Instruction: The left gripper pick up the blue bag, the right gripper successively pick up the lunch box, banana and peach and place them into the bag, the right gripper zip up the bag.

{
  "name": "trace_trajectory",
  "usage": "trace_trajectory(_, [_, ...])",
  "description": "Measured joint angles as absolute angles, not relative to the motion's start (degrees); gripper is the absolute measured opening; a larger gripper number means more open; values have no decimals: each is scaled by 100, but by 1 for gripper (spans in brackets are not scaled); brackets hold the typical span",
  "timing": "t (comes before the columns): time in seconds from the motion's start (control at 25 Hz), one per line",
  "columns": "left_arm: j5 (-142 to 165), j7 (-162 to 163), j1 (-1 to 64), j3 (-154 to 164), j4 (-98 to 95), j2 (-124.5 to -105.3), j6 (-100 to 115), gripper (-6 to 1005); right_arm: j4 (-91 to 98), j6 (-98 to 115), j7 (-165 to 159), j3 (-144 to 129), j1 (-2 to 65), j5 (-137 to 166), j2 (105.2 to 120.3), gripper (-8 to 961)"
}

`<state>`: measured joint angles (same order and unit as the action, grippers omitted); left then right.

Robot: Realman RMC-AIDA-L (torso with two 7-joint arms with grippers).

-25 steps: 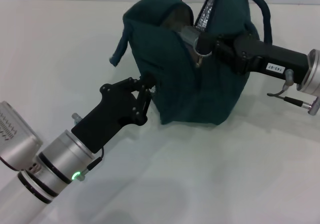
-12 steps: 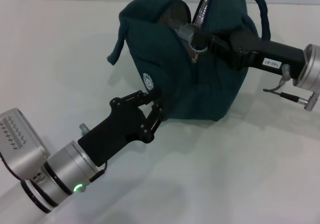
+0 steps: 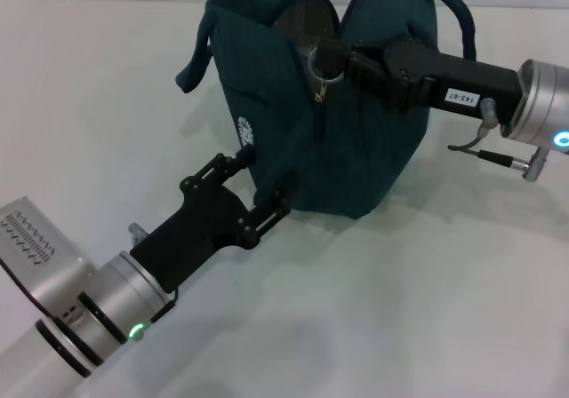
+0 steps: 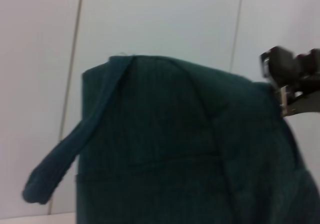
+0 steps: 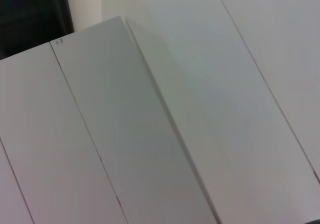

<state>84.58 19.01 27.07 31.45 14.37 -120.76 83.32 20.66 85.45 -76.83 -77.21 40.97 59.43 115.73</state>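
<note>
The blue bag (image 3: 356,140) stands upright on the white table, its top wide open, with the white round logo (image 3: 248,131) facing my left arm. My right gripper (image 3: 340,60), the one with the white label, reaches in from the right and is shut on the zipper's ring pull (image 3: 322,61) at the top of the bag. My left gripper (image 3: 265,183) comes from the lower left and is opening at the bag's lower corner. The left wrist view is filled by the bag (image 4: 190,149) and one handle (image 4: 60,164). The lunch box, banana and peach are hidden.
The white table (image 3: 427,309) stretches around the bag on all sides. One bag handle (image 3: 191,60) hangs off the left side and another loops at the top right (image 3: 458,16). The right wrist view shows pale wall panels (image 5: 150,134) and a dark area at the top left.
My right gripper has pulled the ring pull leftward together with the bag, and the silver lining no longer shows. The bag has shifted left and my left gripper has resettled at its lower corner.
</note>
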Motion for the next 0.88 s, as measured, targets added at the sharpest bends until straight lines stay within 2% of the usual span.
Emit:
trace_trajectory(0.36, [8451, 1798, 2757, 2967, 1447, -12076, 8230, 675, 2066, 8550, -7685, -7725, 4120, 5935, 11599, 10])
trace_trajectory(0.56, [8527, 1644, 2776, 3033, 1434, -12076, 8217, 607, 2063, 8424, -7678, -7725, 4122, 5939, 11596, 10])
trace_trajectory(0.76, [8539, 1551, 2784, 3033, 1493, -12076, 8205, 319, 2063, 8383, -7661, -7726, 4122, 5926, 11597, 10])
trace_trajectory(0.88, [8572, 1513, 2786, 3032, 1503, -12076, 8195, 262, 2063, 8349, -7659, -7725, 4133, 5918, 11605, 10])
